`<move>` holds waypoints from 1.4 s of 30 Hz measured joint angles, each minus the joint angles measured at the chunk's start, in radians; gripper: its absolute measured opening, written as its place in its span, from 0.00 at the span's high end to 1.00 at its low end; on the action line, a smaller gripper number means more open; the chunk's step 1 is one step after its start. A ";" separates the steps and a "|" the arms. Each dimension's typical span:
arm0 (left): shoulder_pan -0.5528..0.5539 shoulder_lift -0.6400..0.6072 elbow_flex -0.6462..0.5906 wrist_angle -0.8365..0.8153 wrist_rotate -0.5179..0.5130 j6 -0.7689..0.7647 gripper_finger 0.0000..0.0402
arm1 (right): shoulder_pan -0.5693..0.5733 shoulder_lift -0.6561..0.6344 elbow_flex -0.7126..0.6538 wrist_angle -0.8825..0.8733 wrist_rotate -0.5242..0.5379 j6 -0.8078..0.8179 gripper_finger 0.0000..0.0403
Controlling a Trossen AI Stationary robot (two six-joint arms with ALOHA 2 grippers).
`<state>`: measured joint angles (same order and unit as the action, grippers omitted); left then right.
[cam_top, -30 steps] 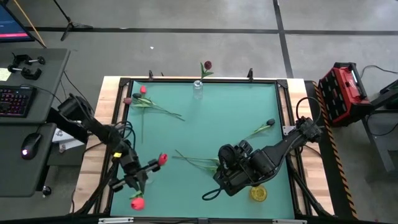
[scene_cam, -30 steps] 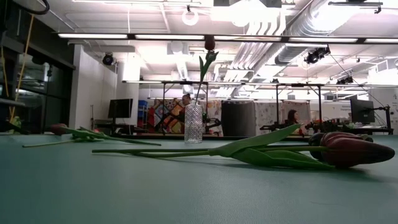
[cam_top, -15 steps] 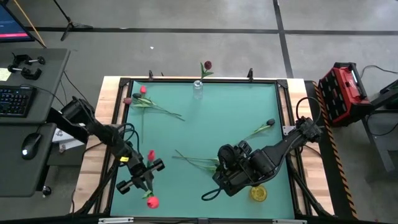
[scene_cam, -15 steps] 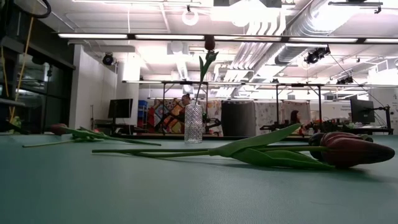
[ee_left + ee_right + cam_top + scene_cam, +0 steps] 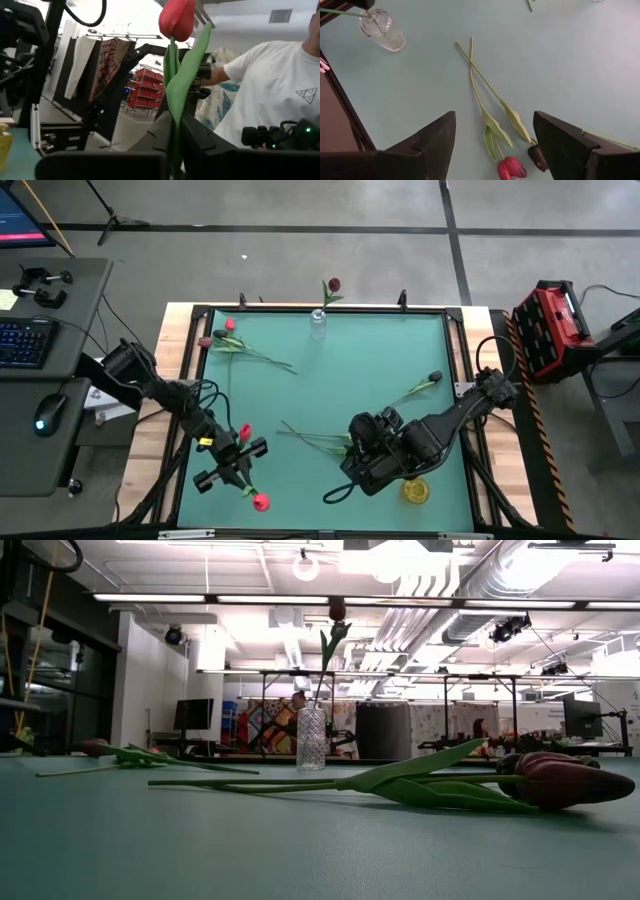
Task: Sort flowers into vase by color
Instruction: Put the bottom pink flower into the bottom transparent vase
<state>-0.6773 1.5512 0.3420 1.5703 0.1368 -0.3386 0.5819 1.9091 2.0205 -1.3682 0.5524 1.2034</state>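
Note:
My left gripper [image 5: 238, 472] is at the table's near left, shut on a red flower [image 5: 176, 20]. Its head [image 5: 261, 502] shows on the gripper's near side. A second red head [image 5: 245, 431] shows beside my left arm; what bears it is hidden. A glass vase [image 5: 382, 25] stands there with a green stem [image 5: 340, 11] at its mouth. My right gripper [image 5: 492, 145] is open and empty over two flowers [image 5: 315, 438] that lie crossed on the mat. A far glass vase [image 5: 318, 323] holds a dark maroon flower [image 5: 333, 284]. My left gripper pinches the red flower's green stem and leaf [image 5: 175, 120] between its two fingers, well below the head. The flower lies across the fingers and rises past them, head uppermost, clear of the table. Its lower stem is hidden by the gripper.
Three flowers [image 5: 235, 345] lie at the far left, one with a pink head, one with a dark head, one with a dull maroon head. A dark flower [image 5: 425, 385] lies at the right. A yellow object [image 5: 415, 490] sits at the near right. A person in a white shirt [image 5: 270, 90] stands beyond the table.
My left gripper has gone toward the table's right edge and has turned. The red flower has gone with it, and its head has swung rightward along the near edge.

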 joint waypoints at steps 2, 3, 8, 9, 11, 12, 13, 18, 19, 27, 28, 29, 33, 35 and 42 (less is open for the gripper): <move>0.000 -0.002 0.000 0.000 0.000 -0.006 0.95 | 0.000 0.000 0.000 0.000 0.001 0.000 0.37; 0.000 -0.003 0.000 0.000 0.000 -0.016 0.95 | 0.000 0.000 0.000 0.000 0.001 0.000 0.37; 0.000 -0.004 0.000 0.000 0.001 -0.051 0.91 | 0.000 0.000 0.000 0.038 0.001 0.000 0.37; 0.000 -0.004 0.000 0.000 0.001 -0.052 0.90 | -0.001 0.000 0.000 0.064 0.001 0.000 0.37; 0.000 -0.004 0.000 0.000 0.001 -0.052 0.88 | -0.005 0.000 0.000 0.152 -0.008 -0.014 0.37; 0.000 -0.004 0.000 0.000 0.001 -0.052 0.86 | -0.008 0.005 0.000 0.217 -0.025 -0.039 0.37; 0.002 -0.004 0.000 0.000 0.002 -0.052 0.85 | -0.014 0.014 0.000 0.294 -0.057 -0.079 0.37; 0.011 -0.004 0.000 0.000 0.002 -0.052 0.81 | -0.039 0.098 0.000 0.580 -0.177 -0.278 0.37; 0.011 -0.004 0.000 0.000 0.002 -0.052 0.81 | -0.045 0.111 0.000 0.622 -0.182 -0.309 0.37; 0.011 -0.004 -0.001 0.000 0.002 -0.053 0.80 | -0.090 0.203 -0.001 0.847 -0.366 -0.401 0.53; 0.011 -0.004 -0.001 0.000 0.003 -0.053 0.80 | -0.094 0.210 -0.002 0.882 -0.399 -0.406 0.56; 0.011 -0.004 -0.001 0.000 0.002 -0.053 0.80 | -0.095 0.211 -0.002 0.915 -0.428 -0.422 0.59; 0.011 -0.003 -0.001 -0.001 0.002 -0.053 0.80 | -0.098 0.213 0.000 1.041 -0.483 -0.485 0.76; 0.011 -0.004 -0.001 0.000 0.002 -0.053 0.80 | -0.099 0.216 0.000 1.090 -0.500 -0.505 0.89; 0.011 -0.004 -0.001 0.000 0.002 -0.052 0.80 | -0.101 0.225 0.000 1.130 -0.586 -0.471 0.93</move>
<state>-0.6662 1.5475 0.3412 1.5700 0.1387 -0.3910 0.4805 2.1340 2.0205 -0.2378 -0.0335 0.7328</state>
